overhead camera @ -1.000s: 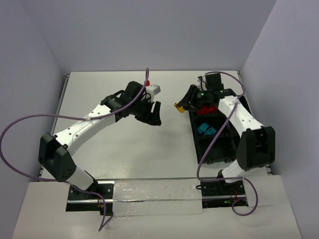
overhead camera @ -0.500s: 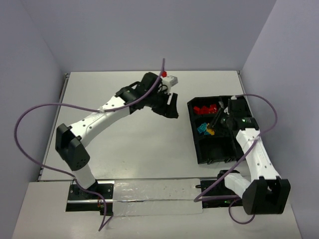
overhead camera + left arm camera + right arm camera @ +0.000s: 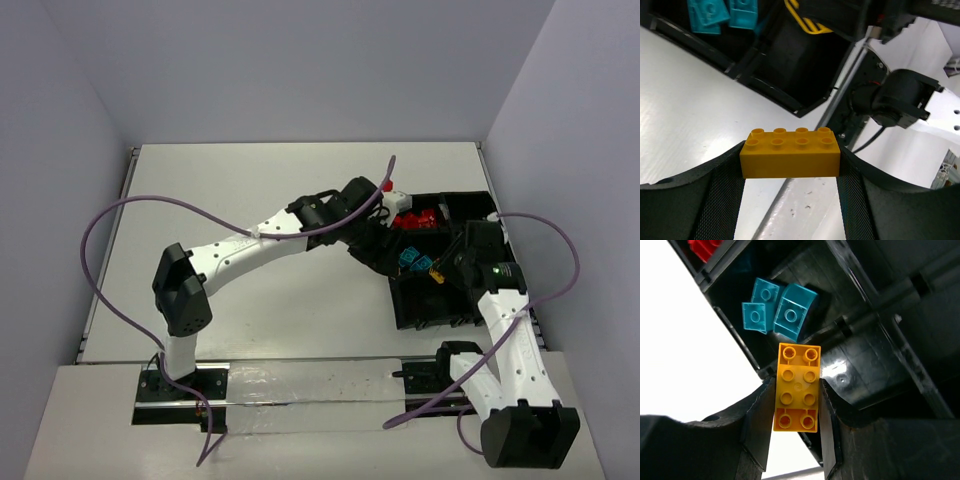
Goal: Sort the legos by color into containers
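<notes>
My left gripper (image 3: 790,167) is shut on a yellow-orange lego (image 3: 790,159), gripped by its short ends. It hangs over the table just left of the black containers (image 3: 432,303). My right gripper (image 3: 797,400) is shut on a second yellow lego (image 3: 797,387), studs facing the camera. That lego (image 3: 436,272) hangs over the tray, near the divider between the cyan bin and the bin in front of it. Two cyan legos (image 3: 779,310) lie in the middle bin. Red legos (image 3: 424,218) fill the far bin. In the top view the left gripper (image 3: 385,252) sits at the tray's left wall.
The two grippers are close together at the tray's left side. The right arm's forearm (image 3: 510,330) runs along the tray's near right. A purple cable (image 3: 130,215) loops over the table's left half. Grey walls enclose the table.
</notes>
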`<action>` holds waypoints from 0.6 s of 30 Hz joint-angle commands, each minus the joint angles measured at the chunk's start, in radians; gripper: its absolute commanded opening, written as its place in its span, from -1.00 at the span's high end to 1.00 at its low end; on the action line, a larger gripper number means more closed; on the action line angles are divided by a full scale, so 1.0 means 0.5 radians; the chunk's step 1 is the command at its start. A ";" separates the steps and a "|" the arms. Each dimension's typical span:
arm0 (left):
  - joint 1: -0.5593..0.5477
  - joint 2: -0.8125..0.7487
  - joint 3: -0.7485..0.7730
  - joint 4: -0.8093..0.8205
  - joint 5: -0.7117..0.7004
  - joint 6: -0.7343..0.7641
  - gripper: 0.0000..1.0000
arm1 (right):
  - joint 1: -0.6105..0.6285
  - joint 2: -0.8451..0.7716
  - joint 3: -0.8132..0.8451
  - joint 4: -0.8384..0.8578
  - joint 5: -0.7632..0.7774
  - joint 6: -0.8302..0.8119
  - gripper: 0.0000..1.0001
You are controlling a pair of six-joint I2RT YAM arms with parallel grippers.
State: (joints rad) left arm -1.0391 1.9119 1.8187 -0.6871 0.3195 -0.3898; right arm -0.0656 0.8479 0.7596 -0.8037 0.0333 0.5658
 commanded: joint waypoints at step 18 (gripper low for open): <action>-0.171 0.378 0.371 0.171 0.106 -0.162 0.13 | -0.010 -0.391 -0.248 0.115 0.136 0.438 -0.84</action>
State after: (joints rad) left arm -1.0991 2.0473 1.9277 -0.6755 0.3538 -0.4306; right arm -0.0662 0.6921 0.5803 -0.7717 0.0994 0.7874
